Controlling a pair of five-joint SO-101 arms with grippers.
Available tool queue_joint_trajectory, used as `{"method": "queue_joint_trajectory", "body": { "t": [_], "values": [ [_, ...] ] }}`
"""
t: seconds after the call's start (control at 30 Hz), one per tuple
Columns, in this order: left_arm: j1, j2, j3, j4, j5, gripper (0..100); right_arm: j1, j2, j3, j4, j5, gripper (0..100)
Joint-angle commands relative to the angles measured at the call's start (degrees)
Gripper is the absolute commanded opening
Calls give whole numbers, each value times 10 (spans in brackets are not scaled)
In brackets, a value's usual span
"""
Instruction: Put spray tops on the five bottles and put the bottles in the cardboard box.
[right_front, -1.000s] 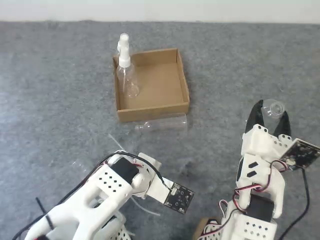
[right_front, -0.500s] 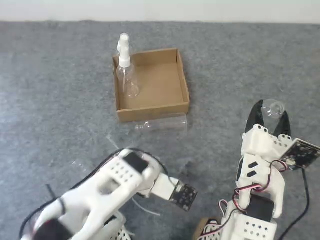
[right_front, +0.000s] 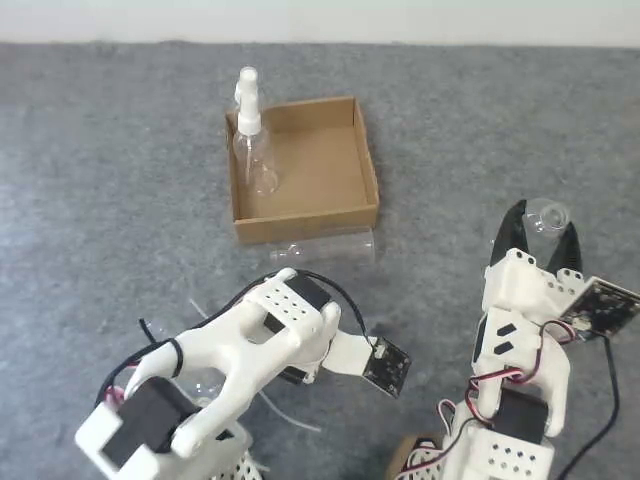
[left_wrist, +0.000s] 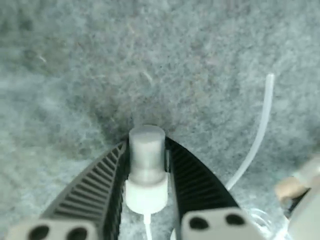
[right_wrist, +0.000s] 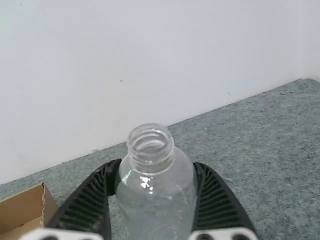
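Worktop of grey felt runs wide on the left, from its far edge under the pale wall down to the left arm at the near edge. The left jaws are clenched on a white spray top, lying flat on the felt, with a loose clear tube lying just beside. Toward the middle, the cardboard box sits near the far edge. A clear capped bottle stands upright against the box's left wall, with a second spray head showing behind it. Another clear bottle lies on its side, touching the box's front wall. A broad stretch of felt separates the box from the right arm. There the right jaws grasp an open bottle, transparent, with a threaded neck and no top, held well apart from the box.
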Motion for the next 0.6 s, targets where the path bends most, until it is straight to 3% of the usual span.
{"method": "queue_joint_trajectory", "body": {
  "t": [0.0,0.57],
  "values": [
    [4,-40,-23,5,15,19,-6,-12,-10,-16,1,16],
    [19,-218,11,-55,275,19,-32,-12,0,-15,2,16]
  ]
}}
